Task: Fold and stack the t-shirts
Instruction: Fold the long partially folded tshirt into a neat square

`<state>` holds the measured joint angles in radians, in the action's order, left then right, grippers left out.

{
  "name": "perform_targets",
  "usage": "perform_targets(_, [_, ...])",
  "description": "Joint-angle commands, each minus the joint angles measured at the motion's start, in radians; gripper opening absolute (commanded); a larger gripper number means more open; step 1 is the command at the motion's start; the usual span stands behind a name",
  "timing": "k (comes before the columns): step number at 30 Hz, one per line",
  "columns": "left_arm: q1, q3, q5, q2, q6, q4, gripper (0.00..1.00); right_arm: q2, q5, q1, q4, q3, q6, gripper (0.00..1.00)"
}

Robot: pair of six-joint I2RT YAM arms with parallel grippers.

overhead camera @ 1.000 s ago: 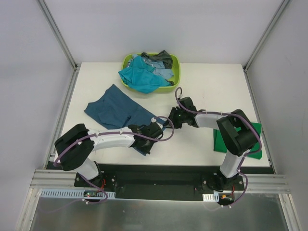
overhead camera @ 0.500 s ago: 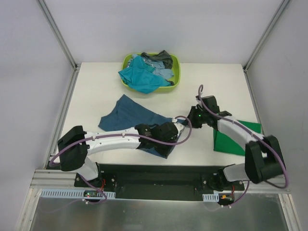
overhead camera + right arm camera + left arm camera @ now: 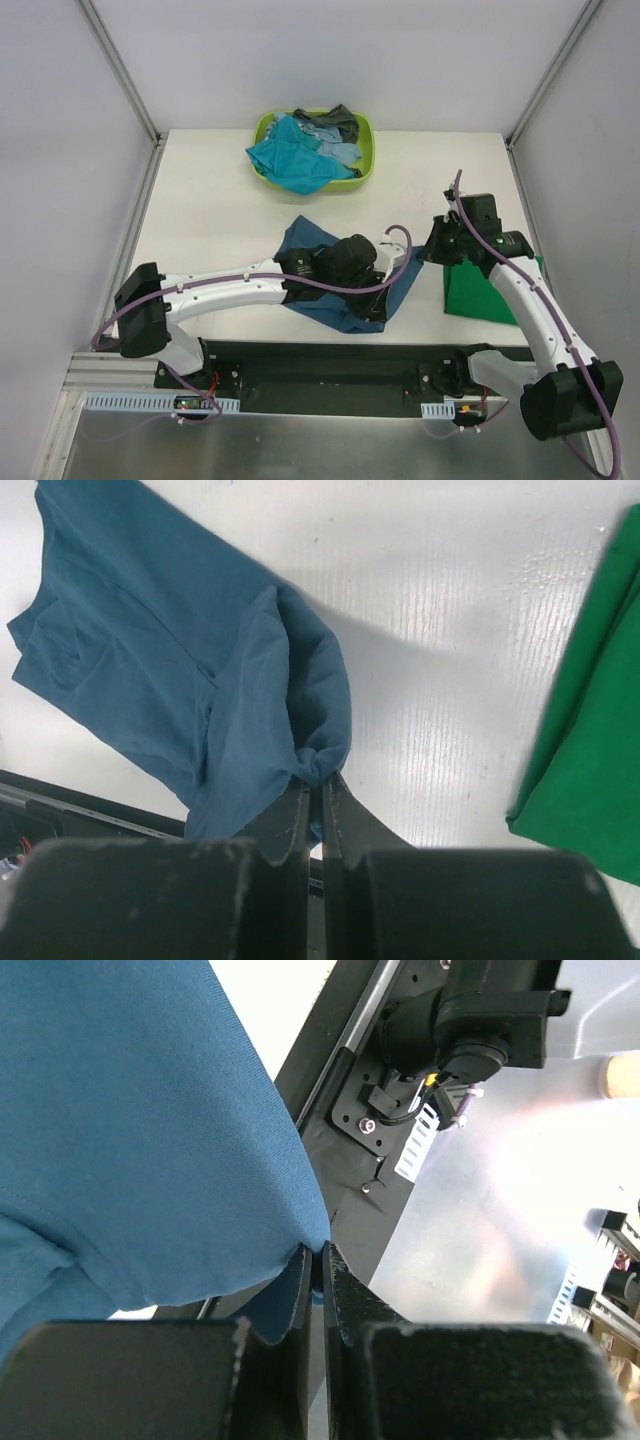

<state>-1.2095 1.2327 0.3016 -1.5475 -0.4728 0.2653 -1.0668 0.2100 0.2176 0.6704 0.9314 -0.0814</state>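
The dark blue t-shirt [image 3: 335, 295] hangs bunched between both grippers near the table's front centre. My left gripper [image 3: 376, 284] is shut on its edge, the cloth pinched at the fingertips in the left wrist view [image 3: 318, 1260]. My right gripper [image 3: 428, 252] is shut on a bunched corner in the right wrist view [image 3: 320, 772], and the shirt [image 3: 170, 670] drapes below it. A folded bright green t-shirt [image 3: 495, 290] lies at the right and also shows in the right wrist view [image 3: 590, 730]. Teal [image 3: 290, 160], light blue [image 3: 340, 152] and dark grey [image 3: 340, 120] shirts lie in the basket.
The lime-green plastic basket [image 3: 365, 150] stands at the back centre of the white table [image 3: 200, 190]. The black front rail [image 3: 330, 365] and the arm bases run along the near edge. Metal frame posts stand at the back corners.
Both grippers moved right, carrying the dark blue shirt from the table's left centre toward the right. The right arm swung out over the green shirt's left edge.
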Motion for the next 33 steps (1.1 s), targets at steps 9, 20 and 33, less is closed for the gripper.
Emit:
perform_targets(9, [0.186,-0.200,0.070,0.329,-0.036,-0.003,0.00,-0.129,0.034,0.091,-0.084,0.188,0.017,0.01])
perform_targets(20, [0.341,-0.265,-0.079,0.489,-0.040,0.159,0.00,-0.367,-0.017,0.232,-0.232,0.385,-0.038,0.01])
perform_targets(33, [0.568,-0.401,-0.243,0.507,-0.090,0.196,0.00,-0.634,-0.041,0.345,-0.535,0.487,-0.049,0.01])
